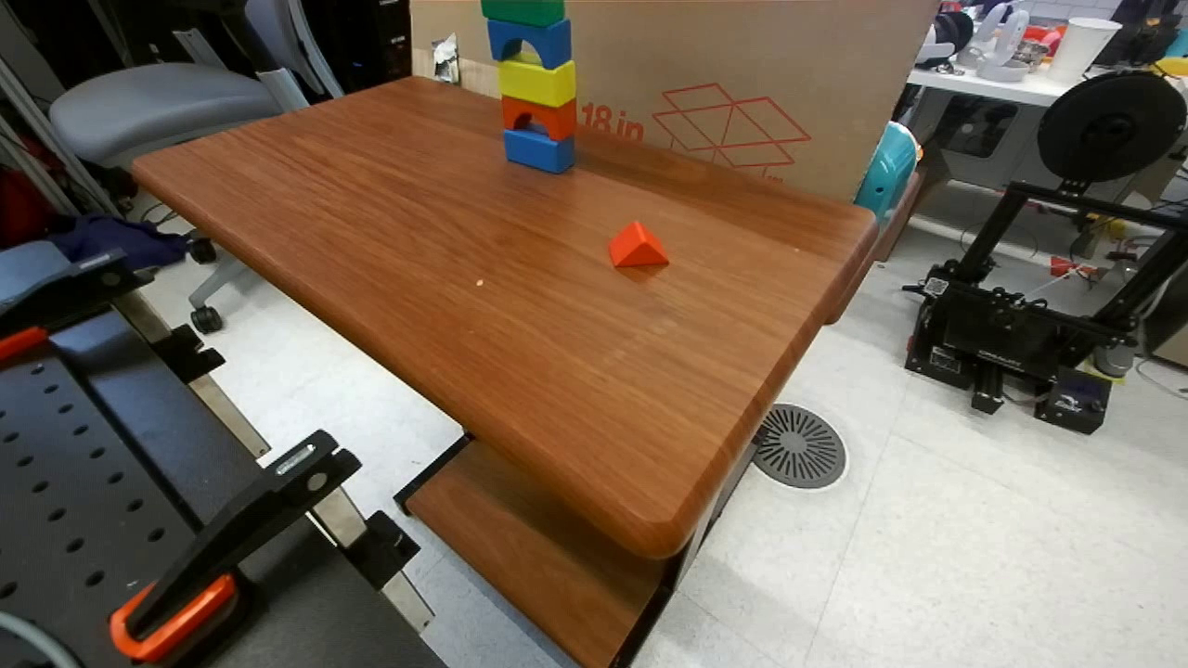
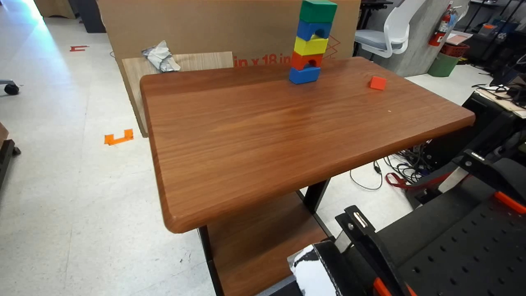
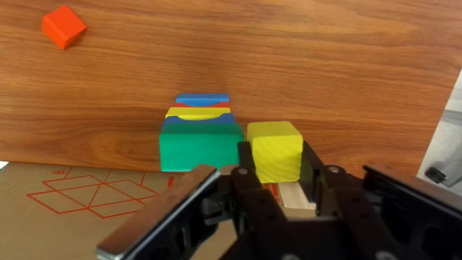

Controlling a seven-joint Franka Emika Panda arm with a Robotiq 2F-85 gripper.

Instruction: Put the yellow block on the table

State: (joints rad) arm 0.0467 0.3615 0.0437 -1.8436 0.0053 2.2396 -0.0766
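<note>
While the multicolour tower (image 1: 538, 85) stands near the edge of the worktop (image 1: 445, 232) that borders the cardboard (image 1: 715, 51), the gripper (image 3: 276, 147) is clamped on the yellow block (image 3: 277, 159), which is held above the worktop near that same edge. Wrist view: block just beside the tower's green top piece (image 3: 200, 151); contact cannot be determined. Red-orange piece (image 1: 638, 246) rests on the worktop, nearer a short edge, well apart from the tower.

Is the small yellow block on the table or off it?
Off it: the wrist view shows the yellow block clamped between the jaws, and neither exterior view shows it on the table.
</note>
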